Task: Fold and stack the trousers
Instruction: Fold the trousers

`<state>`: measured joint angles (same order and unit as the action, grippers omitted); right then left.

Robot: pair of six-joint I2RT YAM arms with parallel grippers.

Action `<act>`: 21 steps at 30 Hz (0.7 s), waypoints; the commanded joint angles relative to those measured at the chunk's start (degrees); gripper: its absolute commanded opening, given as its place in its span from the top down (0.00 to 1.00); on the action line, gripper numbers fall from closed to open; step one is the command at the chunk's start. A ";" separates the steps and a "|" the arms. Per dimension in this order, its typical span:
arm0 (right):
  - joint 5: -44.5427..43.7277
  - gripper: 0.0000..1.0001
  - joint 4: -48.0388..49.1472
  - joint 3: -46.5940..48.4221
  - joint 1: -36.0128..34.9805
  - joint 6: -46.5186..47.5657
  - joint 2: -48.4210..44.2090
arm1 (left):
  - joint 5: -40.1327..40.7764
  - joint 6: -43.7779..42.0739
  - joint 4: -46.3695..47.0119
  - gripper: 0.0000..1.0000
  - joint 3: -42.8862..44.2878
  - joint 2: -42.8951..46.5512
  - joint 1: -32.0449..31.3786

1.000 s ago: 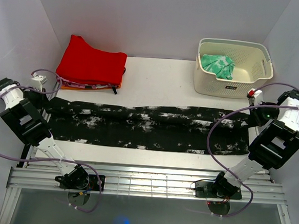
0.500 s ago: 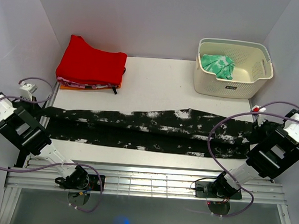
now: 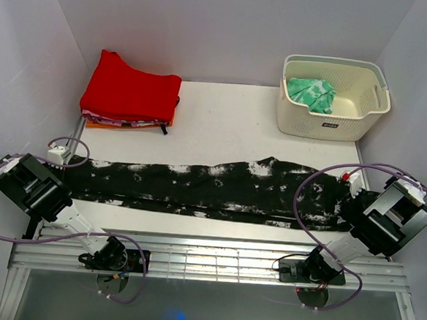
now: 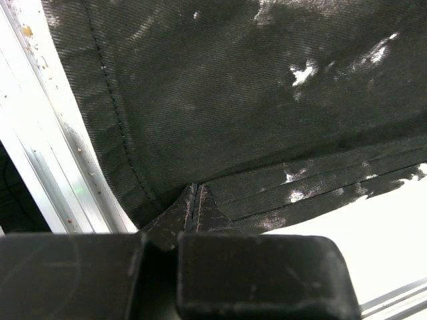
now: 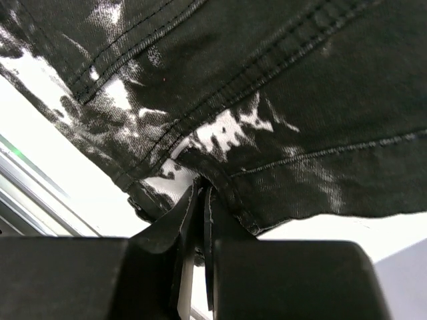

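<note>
The black trousers (image 3: pixel 211 189) with white splatter lie stretched in a long narrow band across the near part of the white table. My left gripper (image 3: pixel 65 166) is shut on their left end; the left wrist view shows its jaws closed on a fold of the cloth (image 4: pixel 220 120). My right gripper (image 3: pixel 347 190) is shut on their right end; the right wrist view shows the jaws pinching the hem of the cloth (image 5: pixel 267 100). Both ends are held low near the table's front edge.
A folded red garment (image 3: pixel 130 92) lies on a stack at the back left. A cream basket (image 3: pixel 332 123) at the back right holds a green patterned cloth (image 3: pixel 311 93). A metal rail (image 3: pixel 206 258) runs along the front edge. White walls enclose the table.
Both grippers have pulled the trousers' ends toward the front edge and lower. The cloth is still a long narrow band near the rail.
</note>
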<state>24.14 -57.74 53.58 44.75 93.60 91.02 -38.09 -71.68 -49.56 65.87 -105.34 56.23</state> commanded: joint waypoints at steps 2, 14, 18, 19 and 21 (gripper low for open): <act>-0.77 0.92 0.97 6.17 0.16 0.88 -0.23 | 1.00 -0.21 3.87 1.00 2.86 0.75 0.02; 4.05 0.30 -17.41 22.87 -0.97 1.71 -4.18 | -11.21 -20.94 -27.93 0.31 17.97 6.63 4.51; 5.04 0.34 -17.32 20.26 -10.19 -3.23 -10.05 | -14.12 -23.15 -30.77 0.11 17.56 11.19 2.67; 6.08 0.35 -17.15 17.90 -12.73 -4.82 -11.03 | -13.69 -23.50 -30.77 0.11 16.32 12.43 1.44; 6.88 0.39 -15.22 15.77 -22.04 -12.34 -13.14 | -12.81 -24.73 -30.68 0.16 10.90 15.41 -3.12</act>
<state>27.03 -69.78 72.16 30.74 90.17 80.40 -47.42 -91.55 -73.95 81.47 -95.79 57.87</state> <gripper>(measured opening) 0.620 0.858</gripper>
